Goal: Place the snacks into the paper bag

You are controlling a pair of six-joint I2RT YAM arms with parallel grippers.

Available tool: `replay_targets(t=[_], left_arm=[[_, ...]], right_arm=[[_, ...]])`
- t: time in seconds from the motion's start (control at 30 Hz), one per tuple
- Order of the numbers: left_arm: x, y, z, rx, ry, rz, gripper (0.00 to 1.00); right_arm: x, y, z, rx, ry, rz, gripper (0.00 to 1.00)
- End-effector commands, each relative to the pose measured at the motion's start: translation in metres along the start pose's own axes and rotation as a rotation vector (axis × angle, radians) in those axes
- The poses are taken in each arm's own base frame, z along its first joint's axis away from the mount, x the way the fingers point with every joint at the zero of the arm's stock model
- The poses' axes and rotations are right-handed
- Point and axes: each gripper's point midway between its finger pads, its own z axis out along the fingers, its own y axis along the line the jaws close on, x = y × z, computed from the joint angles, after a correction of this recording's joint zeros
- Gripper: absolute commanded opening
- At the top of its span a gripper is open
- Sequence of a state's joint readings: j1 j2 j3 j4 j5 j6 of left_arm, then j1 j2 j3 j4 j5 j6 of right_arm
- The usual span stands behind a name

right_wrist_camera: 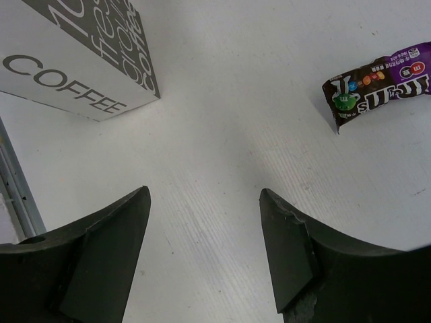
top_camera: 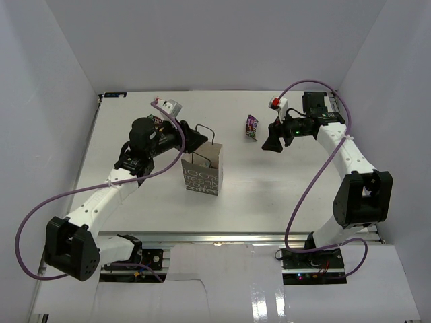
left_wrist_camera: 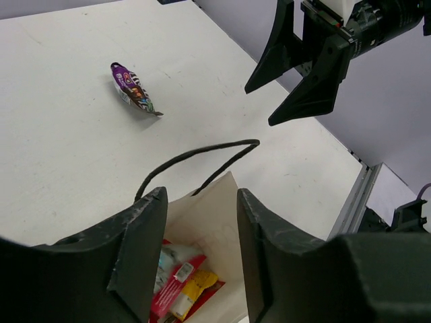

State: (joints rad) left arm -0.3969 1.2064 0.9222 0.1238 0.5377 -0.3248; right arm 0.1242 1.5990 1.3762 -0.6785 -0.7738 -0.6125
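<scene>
Our left gripper (left_wrist_camera: 201,196) hangs spread, empty, over the paper bag (top_camera: 202,176) holding snacks (left_wrist_camera: 182,282); our right gripper (right_wrist_camera: 203,195), spread, faces the purple packet (right_wrist_camera: 380,81). Snagging the handle (left_wrist_camera: 202,151), seemingly close, could topple the bag.

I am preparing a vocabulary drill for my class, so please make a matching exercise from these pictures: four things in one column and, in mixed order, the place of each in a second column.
Things:
1. paper bag
2. purple packet
3. left gripper
4. right gripper

Places:
a. lying on the bare table, outside the bag
b. over the bag's open top
c. standing upright near the middle of the table
d. on the right side, near the loose packet, open and empty

Pairs: 1-c, 2-a, 3-b, 4-d
</scene>
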Motion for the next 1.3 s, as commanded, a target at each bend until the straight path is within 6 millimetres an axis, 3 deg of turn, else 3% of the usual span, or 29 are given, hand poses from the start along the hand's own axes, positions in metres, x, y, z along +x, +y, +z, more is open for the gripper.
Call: replay_targets(t=[0.0,0.1,0.13,0.2,0.23,0.27,0.3,0.33,0.4,0.47,0.57,0.63,0.8,0.93,1.1,1.27], left_arm=[[-0.011,-0.005,-0.003,0.002,-0.037,0.028,0.57],[-0.025,-0.010,-0.005,0.004,-0.071,0.040,0.59],[-0.032,-0.012,-0.007,0.002,-0.087,0.039,0.60],[-0.055,-0.015,-0.013,-0.028,-0.147,0.054,0.61],[-0.060,-0.012,-0.015,-0.063,-0.158,0.042,0.63],[-0.069,-0.011,-0.021,-0.094,-0.184,0.038,0.65],[-0.080,-0.003,-0.026,-0.163,-0.219,0.029,0.67],[-0.077,0.002,-0.030,-0.201,-0.206,0.014,0.71],[-0.081,0.005,-0.041,-0.254,-0.226,0.009,0.73],[-0.070,0.020,-0.052,-0.354,-0.206,-0.030,0.77],[-0.058,0.023,-0.072,-0.417,-0.195,-0.053,0.77],[-0.053,0.018,-0.088,-0.436,-0.205,-0.071,0.77],[-0.029,0.020,-0.121,-0.510,-0.249,-0.169,0.78],[-0.015,0.018,-0.140,-0.536,-0.287,-0.230,0.82],[-0.005,0.023,-0.145,-0.561,-0.297,-0.260,0.83],[0.001,0.029,-0.137,-0.571,-0.263,-0.270,0.83]], right_arm=[[-0.004,0.000,0.000,-0.015,-0.027,-0.015,0.72],[-0.004,-0.006,0.005,-0.003,-0.028,0.012,0.72],[-0.001,-0.017,0.007,0.043,-0.013,0.045,0.72],[-0.003,-0.040,0.023,0.138,-0.007,0.170,0.72],[0.006,-0.067,0.025,0.286,0.049,0.228,0.71],[0.006,-0.080,0.030,0.384,0.060,0.363,0.70],[-0.001,-0.095,0.047,0.454,0.078,0.411,0.70],[0.004,-0.117,0.046,0.597,0.107,0.461,0.70],[-0.008,-0.132,0.069,0.636,0.078,0.547,0.71],[-0.017,-0.142,0.084,0.646,0.058,0.557,0.72],[-0.035,-0.155,0.111,0.599,-0.001,0.525,0.73],[-0.040,-0.167,0.127,0.583,-0.042,0.520,0.80],[-0.020,-0.197,0.151,0.671,-0.033,0.534,0.82],[-0.007,-0.222,0.151,0.821,-0.015,0.497,0.79],[0.007,-0.221,0.161,0.807,0.010,0.490,0.64],[0.001,-0.212,0.155,0.761,0.002,0.488,0.37]])
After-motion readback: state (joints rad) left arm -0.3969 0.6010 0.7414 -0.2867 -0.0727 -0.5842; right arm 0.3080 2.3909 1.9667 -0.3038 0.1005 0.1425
